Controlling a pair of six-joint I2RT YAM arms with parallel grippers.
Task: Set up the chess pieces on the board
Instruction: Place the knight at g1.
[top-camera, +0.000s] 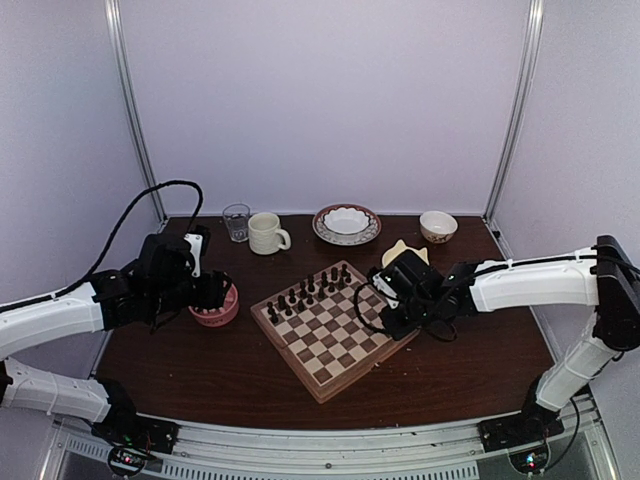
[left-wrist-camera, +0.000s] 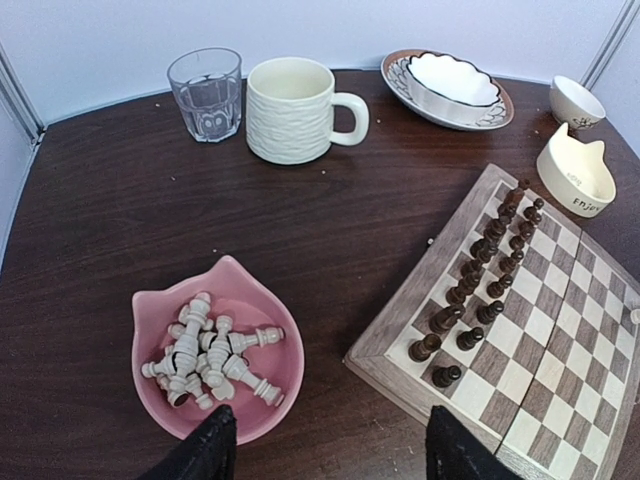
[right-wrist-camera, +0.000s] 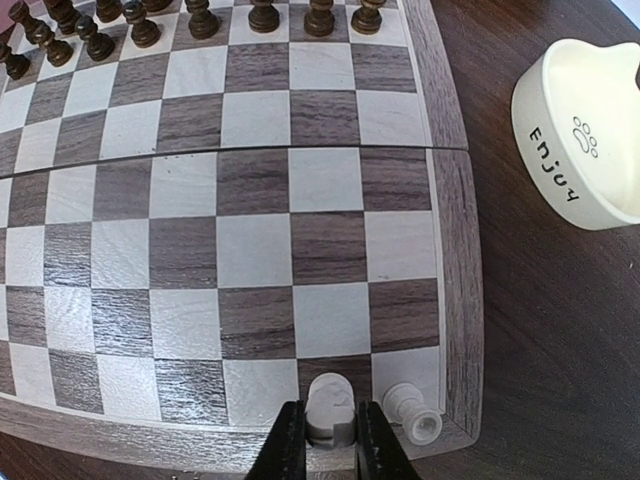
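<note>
**Right wrist view.** The right gripper (right-wrist-camera: 330, 445), at bottom centre, has its fingers clamped on a cream-white piece (right-wrist-camera: 330, 408). The piece is held over a dark square in the lowest row of the chessboard (right-wrist-camera: 200, 250), one square in from the lower right corner. Whether it touches the square cannot be told. A second cream-white piece (right-wrist-camera: 413, 414) stands on the corner square just beside it, apart from the fingers. Dark pieces (right-wrist-camera: 200, 20) line the top edge. A cream bowl (right-wrist-camera: 585, 150) lettered "Enjoy" sits off the board at upper right.

**Left wrist view.** The left gripper (left-wrist-camera: 330, 455), at bottom centre, has its fingers spread wide with nothing between them. Its left finger is over the near rim of a pink cat-shaped dish (left-wrist-camera: 290, 350) at lower left. The dish holds a heap of cream-white chess pieces (left-wrist-camera: 205, 355) lying on their sides.
</note>
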